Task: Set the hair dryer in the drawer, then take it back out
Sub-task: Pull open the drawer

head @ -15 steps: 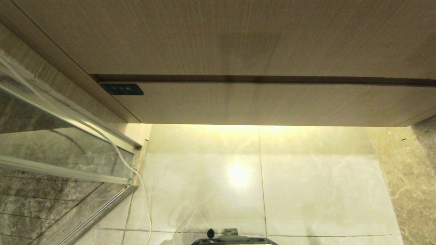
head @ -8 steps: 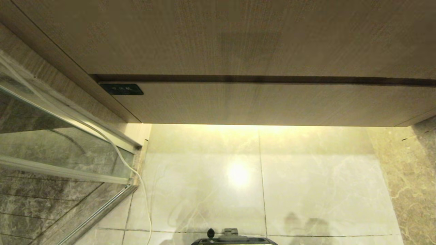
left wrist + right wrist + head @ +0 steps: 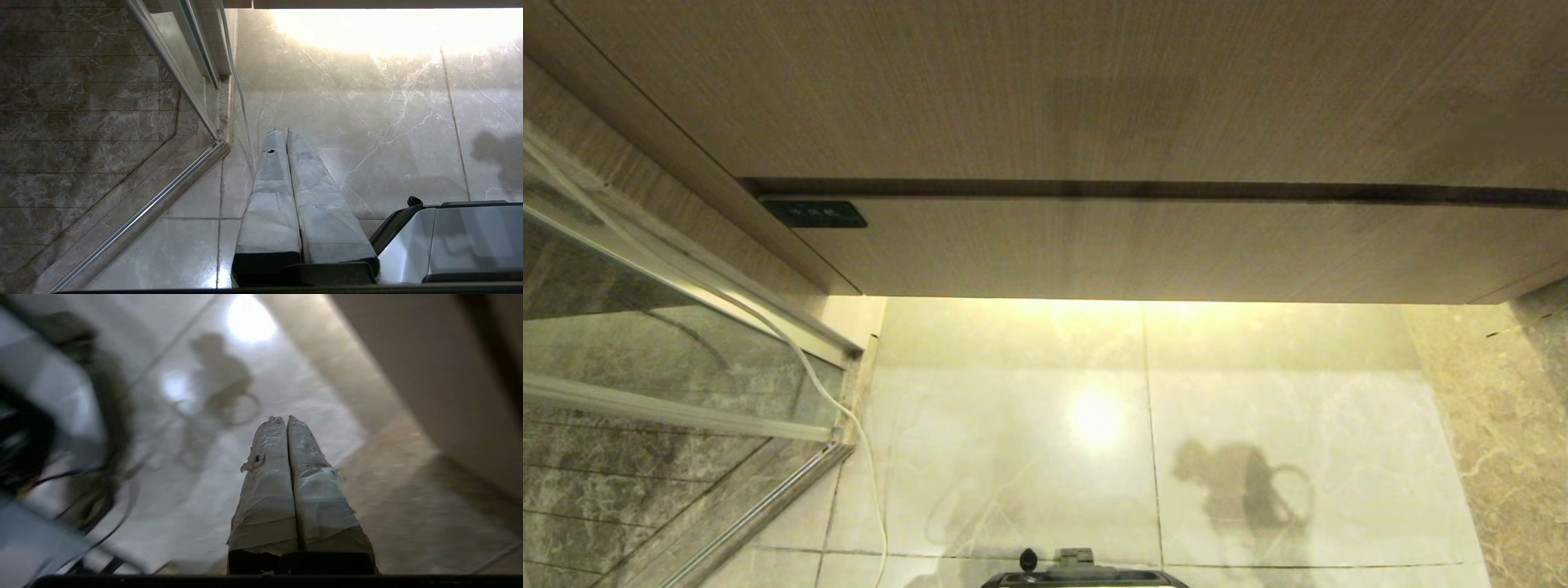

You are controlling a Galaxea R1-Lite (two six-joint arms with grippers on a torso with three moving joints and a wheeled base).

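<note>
The head camera looked steeply down at the closed drawer (image 3: 1143,249) front and the marble floor (image 3: 1013,392) below it. The left wrist camera hung low beside the robot base (image 3: 449,241), facing the same floor and the glass shower door (image 3: 179,61). The right wrist camera, blurred, tilted toward that floor too, sharing its bright lamp reflection (image 3: 249,318).

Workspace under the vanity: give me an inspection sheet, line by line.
Surface: glossy marble floor carrying an arm's shadow.
Job's things: drawer closed, dark label at its left end; hair dryer nothing seen.
Clutter: nothing seen.
Grippers: left gripper shut, over the floor; right gripper shut, empty, over the floor.
Cables: white cord trailing along the glass door.
Surroundings: plain wood panel above the drawer.
</note>
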